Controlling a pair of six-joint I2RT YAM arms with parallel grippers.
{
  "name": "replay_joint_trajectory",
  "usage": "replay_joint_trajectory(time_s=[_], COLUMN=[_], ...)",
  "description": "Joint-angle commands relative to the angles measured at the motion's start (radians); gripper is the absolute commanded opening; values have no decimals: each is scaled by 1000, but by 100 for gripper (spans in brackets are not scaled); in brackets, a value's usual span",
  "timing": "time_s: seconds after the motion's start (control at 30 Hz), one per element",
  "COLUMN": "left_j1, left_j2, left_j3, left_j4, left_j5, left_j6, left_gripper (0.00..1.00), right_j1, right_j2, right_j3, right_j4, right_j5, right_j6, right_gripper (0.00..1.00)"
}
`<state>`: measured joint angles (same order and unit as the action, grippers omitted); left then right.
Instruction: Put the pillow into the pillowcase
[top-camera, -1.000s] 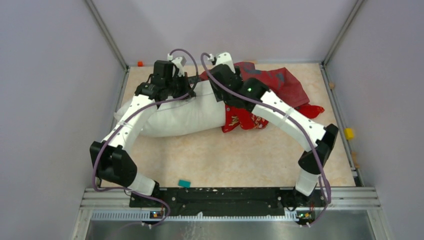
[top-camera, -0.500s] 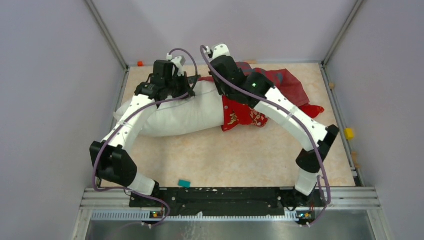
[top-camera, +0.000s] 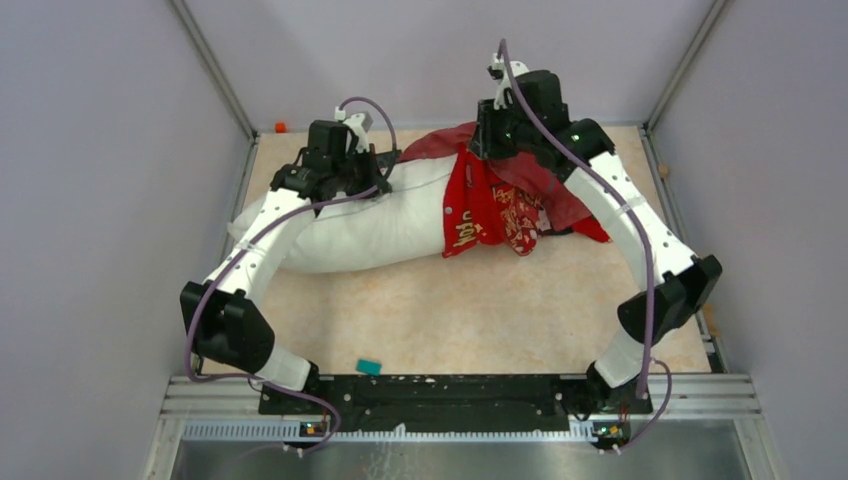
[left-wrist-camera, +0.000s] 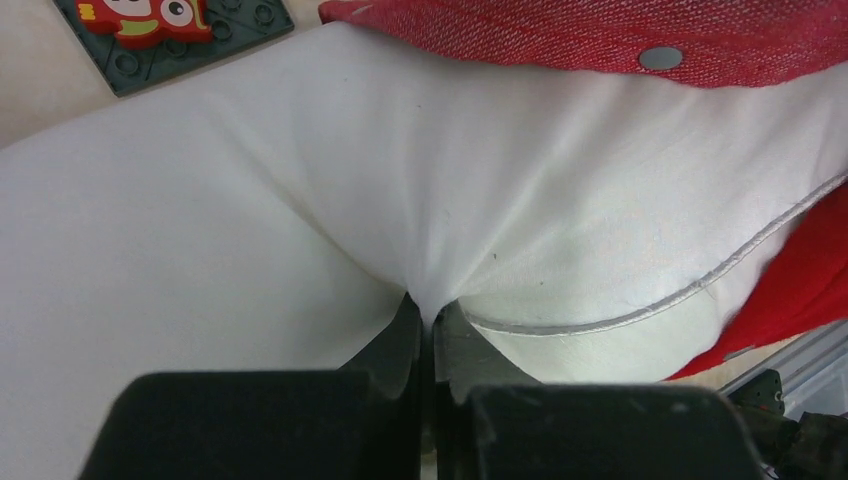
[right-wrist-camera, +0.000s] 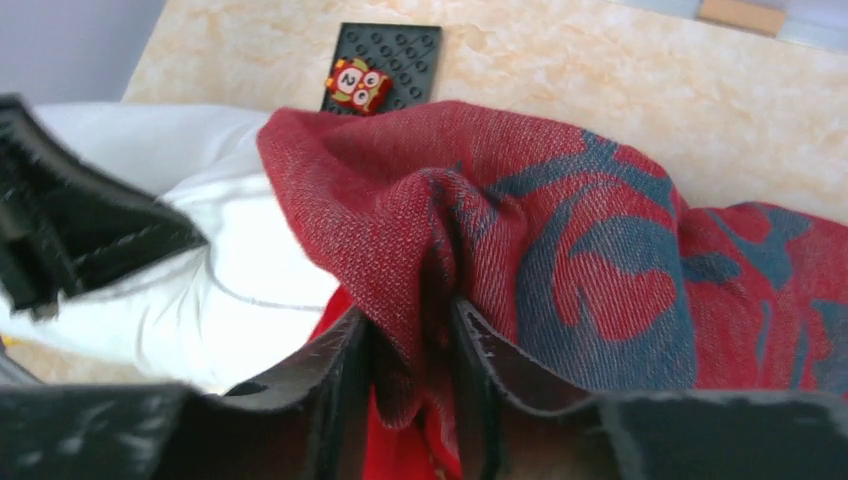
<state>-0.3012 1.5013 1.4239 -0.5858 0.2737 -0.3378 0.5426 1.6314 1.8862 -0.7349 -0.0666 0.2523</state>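
Note:
The white pillow (top-camera: 360, 228) lies across the back of the table, its right end inside the mouth of the red pillowcase (top-camera: 497, 207). My left gripper (top-camera: 378, 166) is shut on a pinch of pillow fabric on its top edge; in the left wrist view the white cloth (left-wrist-camera: 250, 200) puckers into the closed left gripper (left-wrist-camera: 428, 312), with the pillowcase hem (left-wrist-camera: 600, 35) just beyond. My right gripper (top-camera: 488, 143) is raised at the back. In the right wrist view it (right-wrist-camera: 415, 322) is shut on a bunched fold of the pillowcase (right-wrist-camera: 560, 250) next to the pillow (right-wrist-camera: 230, 270).
A dark grey baseplate with a red owl figure (right-wrist-camera: 380, 70) lies on the table behind the pillow. A small teal block (top-camera: 369, 367) sits near the front edge, and a yellow piece (top-camera: 697, 267) at the right rail. Grey walls close in on three sides.
My right gripper closed on the pillowcase and rose toward the back right, lifting the red fabric and its mouth up over the pillow's right end. The left arm stayed put.

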Motion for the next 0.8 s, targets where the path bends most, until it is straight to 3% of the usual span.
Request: replay_joint_trajectory(time_s=[0.0, 0.13, 0.37, 0.47, 0.63, 0.77], left_j1=[-6, -7, -7, -7, -7, -7], left_j2=[14, 13, 17, 19, 23, 24], left_j3=[15, 13, 19, 24, 33, 36], left_j4=[17, 15, 14, 12, 8, 4], left_j5=[7, 6, 2, 3, 0, -4], left_j6=[2, 2, 3, 2, 3, 8], left_gripper=[0, 0, 0, 0, 0, 0], right_j1=[7, 50, 287, 385, 435, 440], right_j2=[104, 98, 82, 85, 115, 154], right_j3=[110, 155, 316, 358, 333, 285], right_j4=[-70, -121, -195, -188, -187, -199], right_j5=[167, 354, 728, 765, 694, 692], right_j6=[4, 16, -24, -36, -13, -3], right_gripper=[41, 54, 54, 45, 15, 12])
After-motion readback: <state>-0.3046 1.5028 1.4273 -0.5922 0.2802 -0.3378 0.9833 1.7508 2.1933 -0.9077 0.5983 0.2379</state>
